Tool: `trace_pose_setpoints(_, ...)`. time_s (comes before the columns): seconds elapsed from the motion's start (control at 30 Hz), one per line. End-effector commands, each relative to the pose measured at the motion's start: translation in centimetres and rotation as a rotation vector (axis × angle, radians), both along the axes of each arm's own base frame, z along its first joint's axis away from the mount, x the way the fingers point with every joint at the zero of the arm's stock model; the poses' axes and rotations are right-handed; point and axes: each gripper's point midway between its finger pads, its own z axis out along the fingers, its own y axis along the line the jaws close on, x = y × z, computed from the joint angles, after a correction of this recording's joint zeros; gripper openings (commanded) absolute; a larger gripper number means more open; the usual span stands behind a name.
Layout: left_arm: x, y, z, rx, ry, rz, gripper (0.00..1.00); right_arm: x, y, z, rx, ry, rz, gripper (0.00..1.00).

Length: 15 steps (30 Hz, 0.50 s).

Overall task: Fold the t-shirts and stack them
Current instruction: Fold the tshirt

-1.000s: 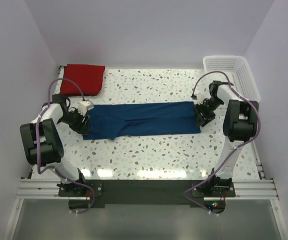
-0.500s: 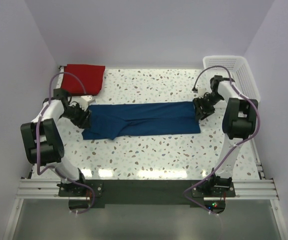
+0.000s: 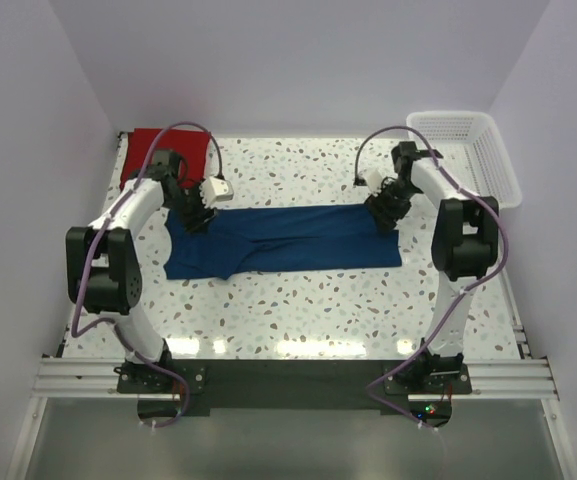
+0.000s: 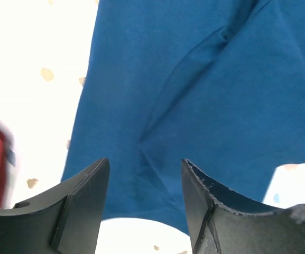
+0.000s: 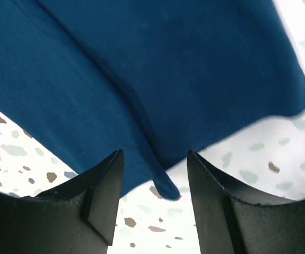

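We see that both arms have swung inward from the ends of the navy t-shirt [image 3: 288,238], which lies unmoved as a long band across the middle of the table [image 3: 298,300], with the red t-shirt [image 3: 190,150] folded at the far-left corner. The left gripper [image 3: 196,216] and right gripper [image 3: 383,212] now hang over the navy shirt's far corners. Only the wrist views show us both pairs of jaws apart and empty above blue cloth.

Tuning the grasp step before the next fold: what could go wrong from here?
1. The left fingers and right fingers are open over the far corners of the navy shirt; a pinch might catch only the top layer.
2. The strip's left end is creased and uneven, so the fold could skew.
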Motion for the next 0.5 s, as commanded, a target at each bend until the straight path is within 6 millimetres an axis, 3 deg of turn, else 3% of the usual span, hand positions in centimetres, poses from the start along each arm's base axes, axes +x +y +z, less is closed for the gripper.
trace_pose_setpoints(0.0,1.8,-0.6,0.7,0.047,-0.073,-0.15,0.62,1.4,0.2,1.7,-0.085,-0.127,0.151,0.55)
trace_pose_setpoints(0.2,1.8,-0.9,-0.4,0.067,-0.043,-0.203,0.63,1.6,0.2,0.9,-0.106,-0.093,0.193,0.53)
trace_pose_setpoints(0.47,1.1,-1.5,-1.8,0.079,-0.032,-0.252,0.64,0.2,-0.4,1.0,-0.125,-0.062,0.232,0.48)
